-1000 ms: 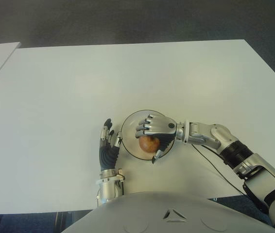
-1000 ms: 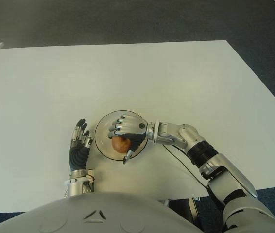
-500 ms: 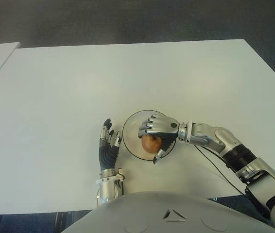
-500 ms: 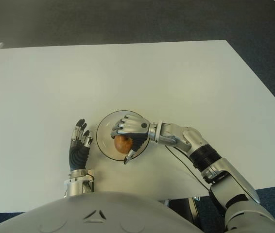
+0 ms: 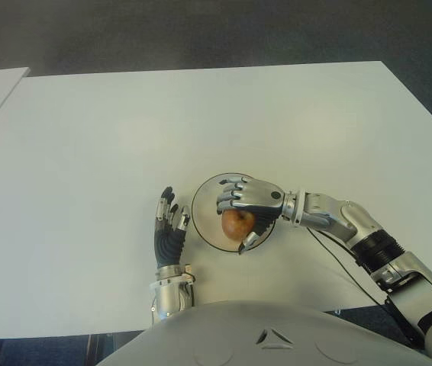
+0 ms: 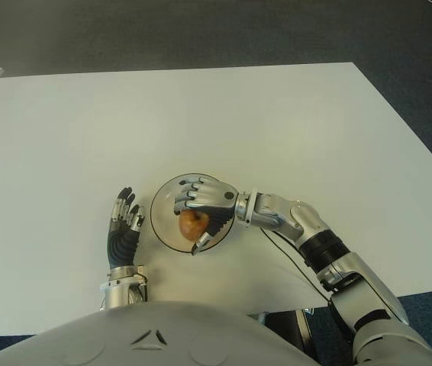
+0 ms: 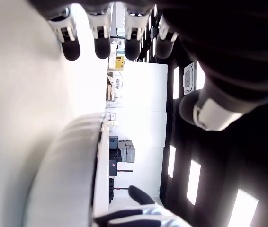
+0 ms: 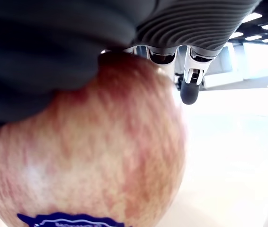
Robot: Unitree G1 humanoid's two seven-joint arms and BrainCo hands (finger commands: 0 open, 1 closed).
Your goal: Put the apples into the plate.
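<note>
the right hand [image 5: 246, 204] is over the plate [image 5: 205, 200], its fingers curled over an apple [image 5: 236, 224] that sits under its palm at the plate's near side, so the fruit lies directly below the hand and looks ready to be let go where it is; contact with the plate cannot be told. the left hand [image 5: 169, 229] shows just left of the plate on the white counter [image 5: 124, 137], fingers straight and holding nothing, with dark floor beyond the far edge.
</note>
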